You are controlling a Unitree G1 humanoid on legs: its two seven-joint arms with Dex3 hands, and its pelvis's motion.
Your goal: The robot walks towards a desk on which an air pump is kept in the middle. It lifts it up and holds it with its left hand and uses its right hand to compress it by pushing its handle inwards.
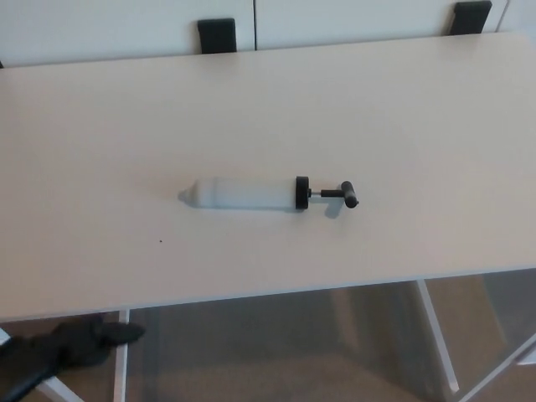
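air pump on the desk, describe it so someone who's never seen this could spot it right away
On the wide pale desk, look near the middle. The air pump lies flat there alone: a white tube with a pointed left tip, a black collar and a small black T-handle sticking out to the right.

The robot's black left hand [71, 343] sits low at the picture's bottom left corner, below the front edge of the pale beige desk [402, 100]; that edge is what lies between it and the desktop. Up and to its right, the white cylindrical air pump with a black cap and T-handle [268, 193] lies alone on its side (handle pointing away from the hand), with bare desk on every side.
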